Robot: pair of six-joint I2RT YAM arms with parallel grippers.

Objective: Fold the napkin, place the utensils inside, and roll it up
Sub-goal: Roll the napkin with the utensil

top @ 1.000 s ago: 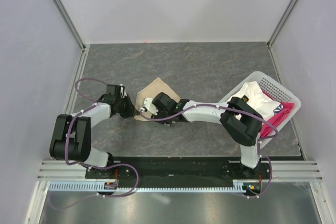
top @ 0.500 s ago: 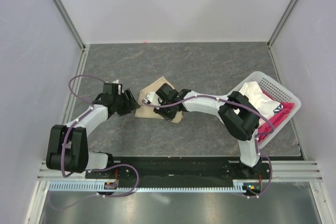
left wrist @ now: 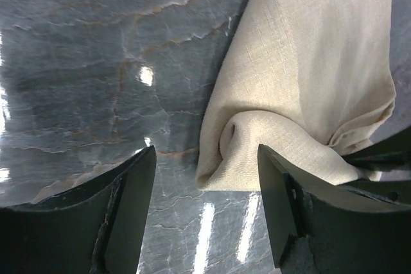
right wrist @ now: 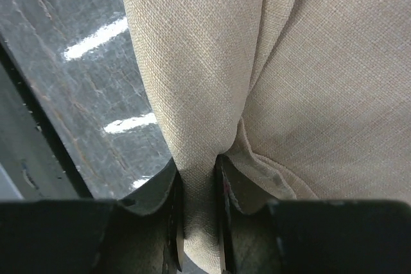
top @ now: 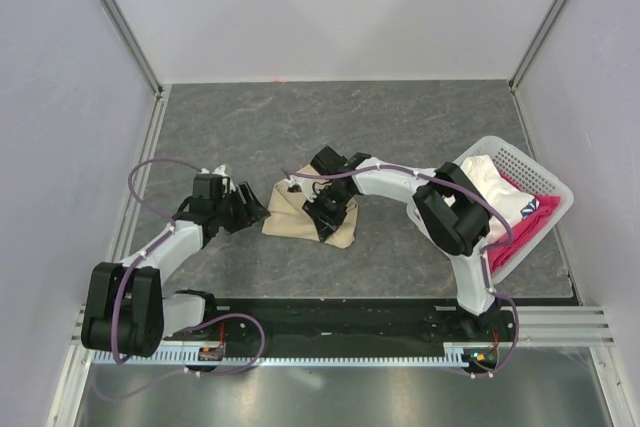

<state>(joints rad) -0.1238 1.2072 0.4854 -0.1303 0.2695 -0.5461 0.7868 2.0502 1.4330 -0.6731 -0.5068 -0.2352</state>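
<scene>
One napkin (top: 303, 221), bunched; right gripper (right wrist: 199, 213) pinches its fold; left gripper (left wrist: 205, 206) spread, released.

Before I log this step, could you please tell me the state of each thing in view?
napkin: loosely rolled, lying on the table.
right hand: shut on a fold of the napkin.
left hand: open at the napkin's left end, gripping nothing.
basket: upright, holding cloths.
white cloth: crumpled in the basket.
pink-red cloth: crumpled beside it.
utensils: not visible.
</scene>
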